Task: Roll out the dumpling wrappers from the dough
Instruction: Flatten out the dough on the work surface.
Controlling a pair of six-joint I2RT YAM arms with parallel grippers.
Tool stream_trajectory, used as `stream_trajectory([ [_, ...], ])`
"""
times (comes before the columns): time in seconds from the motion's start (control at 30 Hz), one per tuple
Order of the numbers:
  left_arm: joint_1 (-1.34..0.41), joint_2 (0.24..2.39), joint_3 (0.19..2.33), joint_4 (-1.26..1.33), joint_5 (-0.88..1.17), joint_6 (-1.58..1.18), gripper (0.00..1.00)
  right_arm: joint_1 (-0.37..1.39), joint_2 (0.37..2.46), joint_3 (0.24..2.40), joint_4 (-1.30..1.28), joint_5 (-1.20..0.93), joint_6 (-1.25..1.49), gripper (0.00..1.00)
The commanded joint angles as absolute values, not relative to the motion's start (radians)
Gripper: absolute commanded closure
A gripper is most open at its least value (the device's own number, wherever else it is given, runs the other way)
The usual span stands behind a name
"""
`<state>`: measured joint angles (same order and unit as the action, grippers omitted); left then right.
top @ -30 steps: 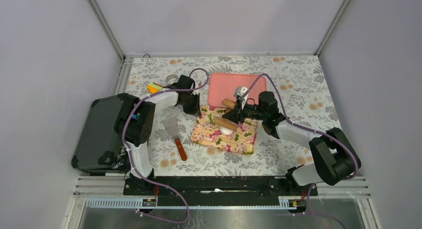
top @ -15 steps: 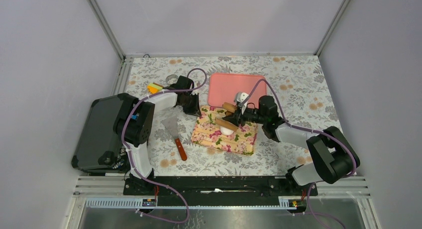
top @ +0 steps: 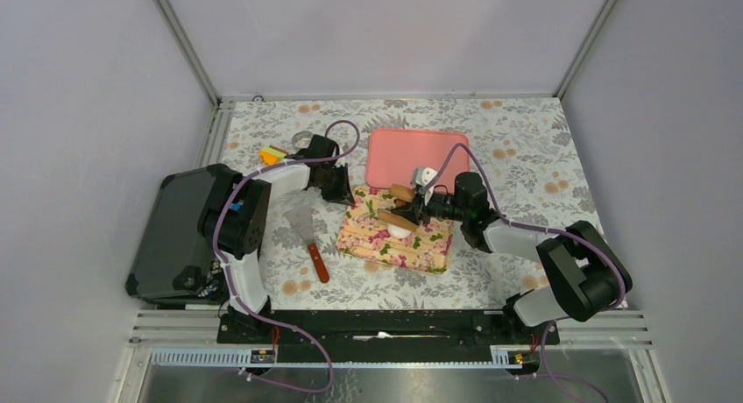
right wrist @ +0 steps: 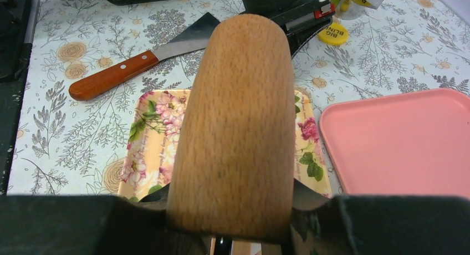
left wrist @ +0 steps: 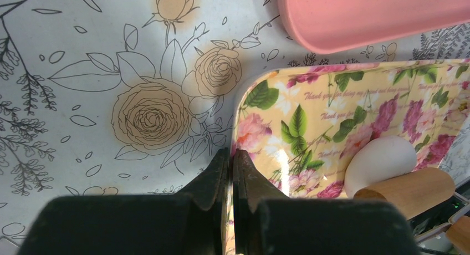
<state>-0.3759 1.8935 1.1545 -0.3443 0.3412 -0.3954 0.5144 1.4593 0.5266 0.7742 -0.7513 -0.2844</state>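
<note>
**Op:** Where's the dough?

**Ann:** Clock is read on the overhead view, 12 at the far wall. Your dough [top: 399, 232] is a white egg-shaped lump, not flattened. It sits around the middle of the flowered tray [top: 366, 239]. The rolling pin [top: 396, 215] touches its 12 o'clock side.

**Op:** And the tools?

**Ann:** Your right gripper [top: 420, 208] comes in from 3 o'clock and is clamped round the rolling pin. In the wrist view the wood fills the gap between its fingers. Your left gripper [top: 342, 193] has its fingers [left wrist: 213, 174] pressed together on the flowered tray's rim at the 11 o'clock corner. One finger is outside on the tablecloth [top: 526, 158], the other inside the tray.

**Op:** Edges, room to move?

**Ann:** It's tight at 12. The pink tray [top: 416, 149] lies just beyond the flowered tray, with only a thin strip of cloth between them. There's bare cloth at 6 of the flowered tray, and more at 3, though your right arm crosses that side. The dough is well in from every rim.

**Op:** Anything in the way?

**Ann:** At 9 a scraper [top: 308, 239] with a wooden handle lies flat on the cloth. It is near the flowered tray but not touching it. Further out at 9, a black case [top: 175, 232] sits at the table's left edge, well apart. An orange-yellow block [top: 273, 154] lies at 10, behind your left wrist. A yellow lid [right wrist: 332, 33] shows beside that wrist in the right wrist view. A second brown wooden piece shows at 12 of the pin, and you can't tell what it is from these views.
</note>
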Motion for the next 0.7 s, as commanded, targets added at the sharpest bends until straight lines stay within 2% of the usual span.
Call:
stream_trajectory([
  [0.0, -0.368, 1.937, 1.099, -0.373, 0.293, -0.432, 1.00, 0.527, 1.517, 0.462, 0.598, -0.742, -0.290, 1.00],
  [0.67, -0.344, 1.936, 1.083, -0.357, 0.305, -0.445, 1.00, 0.552, 1.557, 0.444, 0.541, -0.800, -0.287, 1.00],
])
